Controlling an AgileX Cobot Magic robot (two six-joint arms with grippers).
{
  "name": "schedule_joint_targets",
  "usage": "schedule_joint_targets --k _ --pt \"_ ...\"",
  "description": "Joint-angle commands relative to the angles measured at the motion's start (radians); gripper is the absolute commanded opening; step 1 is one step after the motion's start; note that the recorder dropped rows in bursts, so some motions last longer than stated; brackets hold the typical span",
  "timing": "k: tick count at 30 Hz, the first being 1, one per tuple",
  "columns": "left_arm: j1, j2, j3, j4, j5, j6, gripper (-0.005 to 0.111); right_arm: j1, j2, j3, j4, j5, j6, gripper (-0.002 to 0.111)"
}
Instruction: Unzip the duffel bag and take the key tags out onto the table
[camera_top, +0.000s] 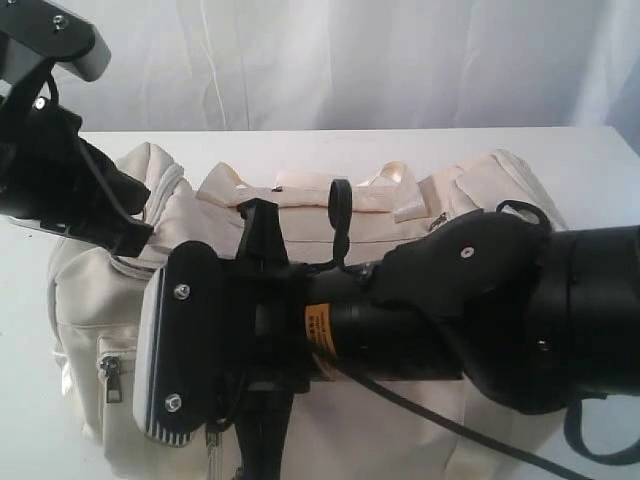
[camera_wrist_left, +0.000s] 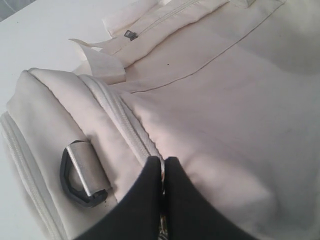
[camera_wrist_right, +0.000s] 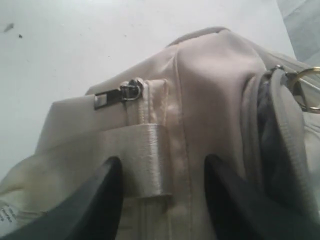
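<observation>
Left gripper (camera_wrist_left: 162, 161) is pinched shut on a metal zipper pull (camera_wrist_left: 161, 175) at the duffel bag's (camera_wrist_left: 225, 125) end, beside its dark D-ring (camera_wrist_left: 82, 175). Right gripper (camera_wrist_right: 164, 161) is spread open astride the bag's webbing strap (camera_wrist_right: 145, 150). From outside, the bag lies on the table (camera_top: 600, 160) with both arms over it.

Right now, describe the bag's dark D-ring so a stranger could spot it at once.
Find the cream duffel bag on the white table and go to its end, beside the curved zipper. There the D-ring sits in a shiny webbing tab: an angular loop, the only dark piece on that pale end.
</observation>
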Motion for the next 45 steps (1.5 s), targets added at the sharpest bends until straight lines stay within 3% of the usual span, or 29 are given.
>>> schedule_joint_targets --k 1,19,25,31,39,42,45 --pt "0.003 -0.004 -0.004 0.025 0.001 -0.005 0.001 0.002 -0.025 -0.006 0.028 -0.009 -0.004 0.047" --pt "0.003 -0.004 -0.004 0.03 0.026 -0.009 0.001 0.002 -0.063 -0.026 0.031 0.152 -0.004 0.047" --pt "0.003 -0.004 -0.004 0.019 0.026 -0.032 0.001 0.002 -0.006 -0.045 0.031 0.123 -0.004 0.047" --pt "0.003 -0.004 -0.004 -0.005 0.04 -0.032 0.001 0.002 0.084 -0.133 0.08 0.089 -0.004 0.035" --pt "0.003 -0.004 -0.004 -0.007 0.039 -0.032 0.001 0.002 0.159 -0.217 0.124 0.044 0.051 0.032" --pt "0.003 -0.004 -0.004 -0.007 0.039 -0.032 0.001 0.002 0.161 -0.217 0.125 0.028 0.054 0.023" --pt "0.003 -0.004 -0.004 -0.004 0.04 -0.02 0.001 0.002 0.153 -0.217 0.125 -0.007 0.078 0.004"
